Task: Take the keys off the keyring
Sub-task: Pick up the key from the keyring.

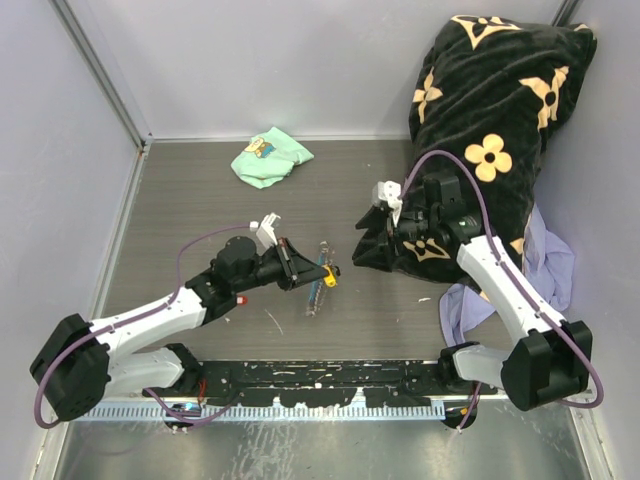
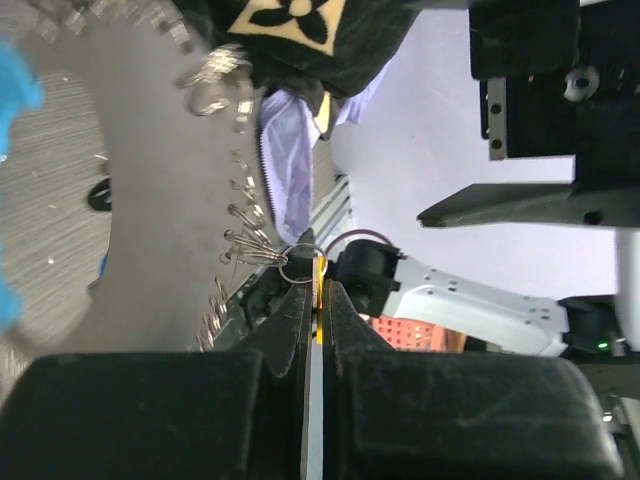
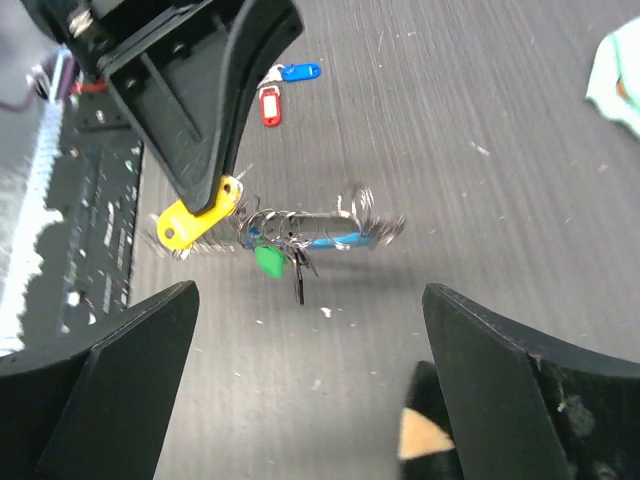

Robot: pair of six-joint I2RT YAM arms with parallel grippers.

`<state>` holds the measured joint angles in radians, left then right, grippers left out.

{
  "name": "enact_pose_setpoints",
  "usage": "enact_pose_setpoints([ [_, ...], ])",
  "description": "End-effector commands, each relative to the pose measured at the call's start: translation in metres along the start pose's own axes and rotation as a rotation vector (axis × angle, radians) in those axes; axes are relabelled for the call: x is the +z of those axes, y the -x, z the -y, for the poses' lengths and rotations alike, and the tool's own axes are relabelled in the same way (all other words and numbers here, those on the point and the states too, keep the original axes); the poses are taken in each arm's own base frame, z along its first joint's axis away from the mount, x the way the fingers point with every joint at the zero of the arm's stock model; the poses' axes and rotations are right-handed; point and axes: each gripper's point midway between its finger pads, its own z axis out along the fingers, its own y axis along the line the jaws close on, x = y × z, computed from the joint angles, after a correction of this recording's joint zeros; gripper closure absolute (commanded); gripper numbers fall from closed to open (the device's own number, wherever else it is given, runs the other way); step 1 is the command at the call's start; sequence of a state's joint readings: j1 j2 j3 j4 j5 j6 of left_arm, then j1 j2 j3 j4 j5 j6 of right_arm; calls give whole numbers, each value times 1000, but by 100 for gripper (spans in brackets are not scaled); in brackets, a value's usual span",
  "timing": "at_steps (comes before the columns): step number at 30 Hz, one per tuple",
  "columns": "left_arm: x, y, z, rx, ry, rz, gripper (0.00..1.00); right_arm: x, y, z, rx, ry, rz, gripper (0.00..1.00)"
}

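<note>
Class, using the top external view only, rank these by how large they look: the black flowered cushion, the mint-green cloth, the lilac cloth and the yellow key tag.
1. black flowered cushion
2. lilac cloth, though the cushion and the right arm cover part of it
3. mint-green cloth
4. yellow key tag, by far the smallest

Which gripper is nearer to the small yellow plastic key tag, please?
The left gripper: jaws shut on the yellow plastic tag; the right gripper hangs open, well apart.

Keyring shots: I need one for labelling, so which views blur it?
Right wrist: keyring motion-smeared, though the red-tagged key on the table is crisp. Left wrist: ring sharp, chain soft. Top external: sharp but tiny.
</note>
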<state>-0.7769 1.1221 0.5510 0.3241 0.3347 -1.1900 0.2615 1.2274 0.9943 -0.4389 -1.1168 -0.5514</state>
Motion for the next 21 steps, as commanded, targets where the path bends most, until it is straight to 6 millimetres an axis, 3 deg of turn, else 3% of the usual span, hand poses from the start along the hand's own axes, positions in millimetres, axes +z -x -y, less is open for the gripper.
enact_pose_setpoints([
  [1,-5,16,47,-78,-168,31,100,-13,30,-14,-424,67,18,0],
  [3,-3,17,48,-145,-171,18,100,-15,37,-22,-510,121,25,0],
  [9,-1,27,55,-372,-223,16,100,-11,28,-39,-830,202,15,6],
  [21,1,55,56,-703,-195,107,100,1,42,-15,-964,120,-44,34],
])
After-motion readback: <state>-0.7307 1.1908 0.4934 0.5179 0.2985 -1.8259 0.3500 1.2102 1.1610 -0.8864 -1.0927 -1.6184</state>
